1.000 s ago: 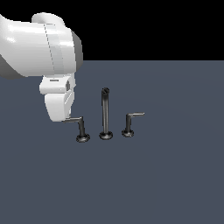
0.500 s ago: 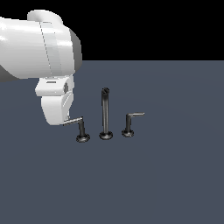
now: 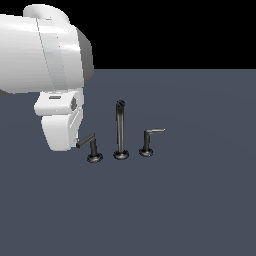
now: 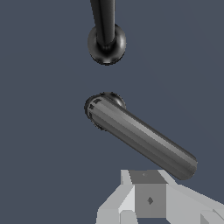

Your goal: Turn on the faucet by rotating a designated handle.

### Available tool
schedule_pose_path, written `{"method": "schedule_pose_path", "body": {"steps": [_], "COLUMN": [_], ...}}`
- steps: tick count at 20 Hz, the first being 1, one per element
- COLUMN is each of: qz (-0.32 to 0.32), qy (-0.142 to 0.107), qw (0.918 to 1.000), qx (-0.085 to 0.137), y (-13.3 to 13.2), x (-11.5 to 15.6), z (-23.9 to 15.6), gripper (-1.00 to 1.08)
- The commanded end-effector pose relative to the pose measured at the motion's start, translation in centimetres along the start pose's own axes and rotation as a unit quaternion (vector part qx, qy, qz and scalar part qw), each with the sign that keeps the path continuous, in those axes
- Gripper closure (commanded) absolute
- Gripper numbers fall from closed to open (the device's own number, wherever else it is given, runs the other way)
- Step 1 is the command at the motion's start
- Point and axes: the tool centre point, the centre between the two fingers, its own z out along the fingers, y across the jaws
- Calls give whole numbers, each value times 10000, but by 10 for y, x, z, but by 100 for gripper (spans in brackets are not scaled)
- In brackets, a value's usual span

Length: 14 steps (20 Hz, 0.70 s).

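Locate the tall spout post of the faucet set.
In the exterior view the spout post stands upright mid-floor between the two lever handles.

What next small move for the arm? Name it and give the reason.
Probably push sideways on the free end of the handle to swing it about its post. The gripper sits right by that end, and the spout post stands clear behind it.

The handle (image 3: 91, 145) stands at the exterior view's left of the spout post (image 3: 120, 131); the smaller lever (image 3: 149, 140) stands at its right.
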Motion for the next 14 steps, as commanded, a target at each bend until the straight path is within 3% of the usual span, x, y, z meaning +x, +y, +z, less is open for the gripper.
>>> {"method": "schedule_pose_path", "body": {"steps": [1, 2, 14], "qz": [12, -4, 7], "qy": [31, 2, 28], "qw": [10000, 10000, 10000], "qx": [-48, -9, -45], "y": [10, 3, 29], "x": [4, 0, 40], "z": [0, 0, -1], "gripper": [108, 108, 108]}}
